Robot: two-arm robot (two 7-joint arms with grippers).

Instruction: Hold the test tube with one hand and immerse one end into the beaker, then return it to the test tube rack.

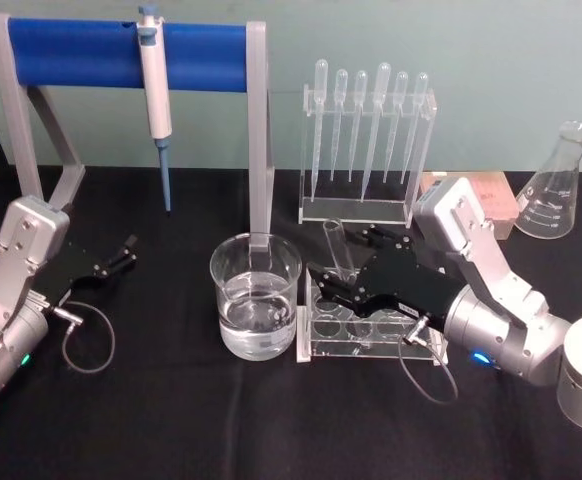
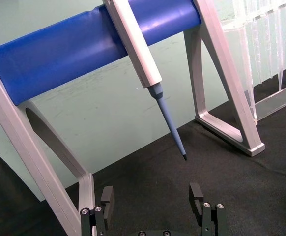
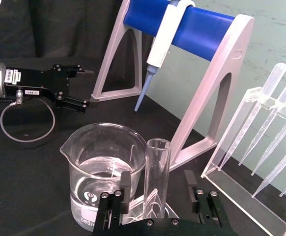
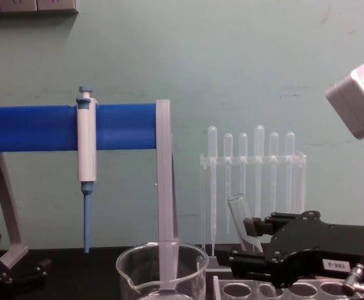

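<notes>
The beaker (image 1: 256, 295) stands on the black surface (image 1: 171, 430). It is wide, of clear glass, and holds clear liquid in its lower part. Just right of the beaker is the clear test tube rack (image 1: 361, 346), its left end close against the beaker's wall. The test tube (image 1: 337, 245) stands in the second hole from the end of the rack nearest the beaker. Its round bottom is down in the rack, its open rim is up, and it leans rather than standing straight.

The right end effector (image 1: 339, 266) reaches in from the right of the beaker, low over the rack, with one finger on each side of the tube. In the right wrist view the fingers (image 3: 125, 183) are spread wider than the tube, with a gap showing on each side, so the end effector brackets the tube without gripping it.

Well to the left of the beaker, the left end effector (image 1: 121, 253) is low over the surface, its fingers parted and holding nothing.

Behind the beaker and to its left is a grey stand (image 1: 259, 130) with a blue bar, from which a white-and-blue pipettor (image 1: 154, 90) hangs tip down. Behind the beaker and to its right, a clear pipette rack (image 1: 356, 208) holds a row of plastic pipettes (image 1: 381, 110). Farther right, also behind the beaker, is an Erlenmeyer flask (image 1: 556, 190).
</notes>
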